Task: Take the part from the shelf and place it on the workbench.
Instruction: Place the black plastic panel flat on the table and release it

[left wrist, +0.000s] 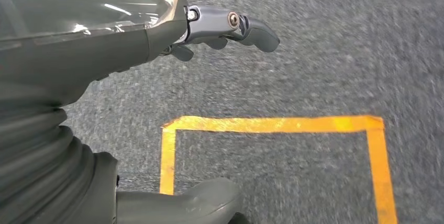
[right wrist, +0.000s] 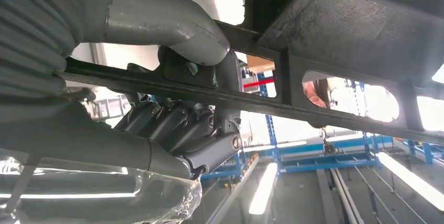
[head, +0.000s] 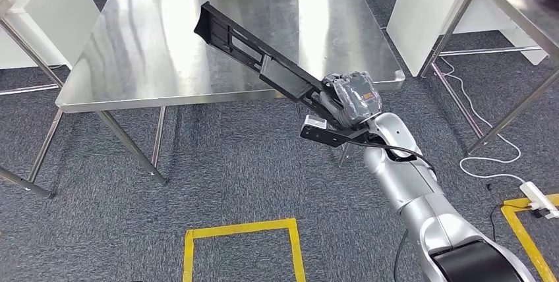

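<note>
Nearest me, my left hand (left wrist: 230, 28) hangs over the grey carpet by the yellow floor tape (left wrist: 272, 124), holding nothing that I can see, its fingers loosely bent, though the wrist cover hides most of them. My right hand (head: 349, 101) grips the long black part (head: 264, 64) near its lower end, so I judge I'm at the placing step: the far end juts out above the steel workbench (head: 132, 51), tilted up. Next I would lower and level it onto the top before letting go. The shelf I cannot make out, and whether the part touches the bench is unclear.
</note>
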